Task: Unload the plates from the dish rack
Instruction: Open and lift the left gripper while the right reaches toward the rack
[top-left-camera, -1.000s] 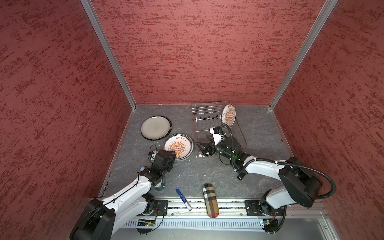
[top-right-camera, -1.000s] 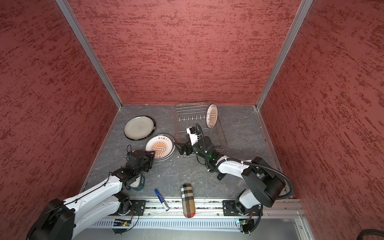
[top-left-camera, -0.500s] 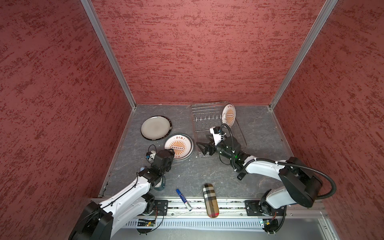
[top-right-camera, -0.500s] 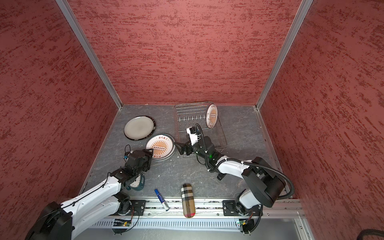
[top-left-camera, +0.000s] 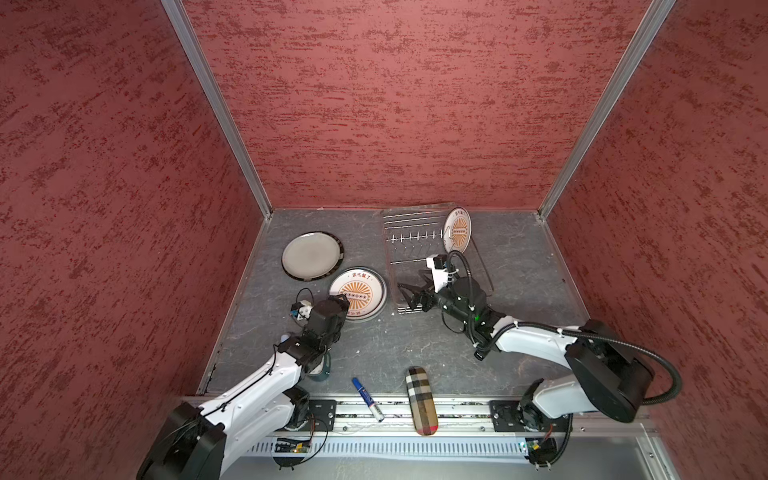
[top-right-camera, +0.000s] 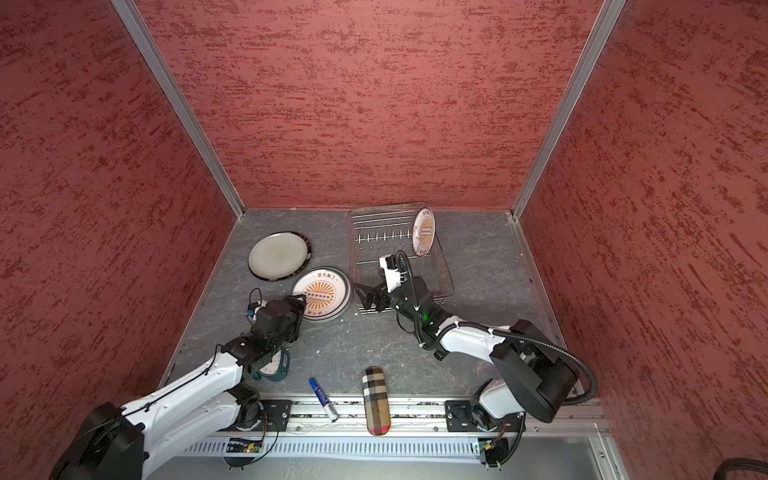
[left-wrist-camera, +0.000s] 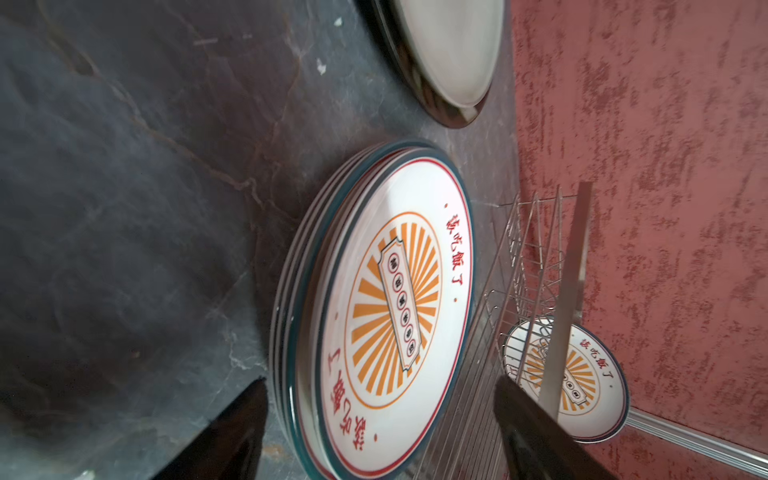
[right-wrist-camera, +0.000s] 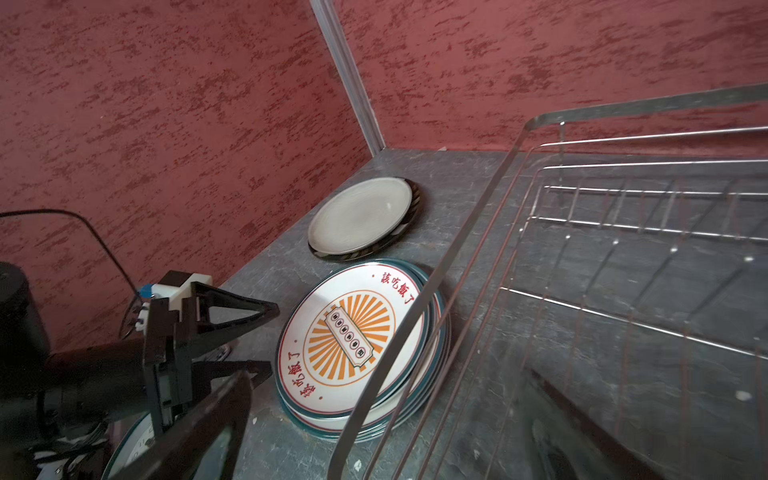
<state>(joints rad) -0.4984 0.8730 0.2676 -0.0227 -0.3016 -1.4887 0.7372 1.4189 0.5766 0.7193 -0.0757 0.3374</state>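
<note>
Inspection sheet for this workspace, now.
Surface: grey stone-look tabletop.
Job's things: dish rack holds one sunburst plate upright at its right end; sunburst plate stack and grey plate lie flat left of it.
Clutter: teal clock, blue marker, plaid case near the front edge.
Grippers: left gripper open at the stack's near rim; right gripper open over the rack's near left corner; both empty.
Cables: black hose loops behind the right arm.
Surroundings: red textured walls, metal front rail.
</note>
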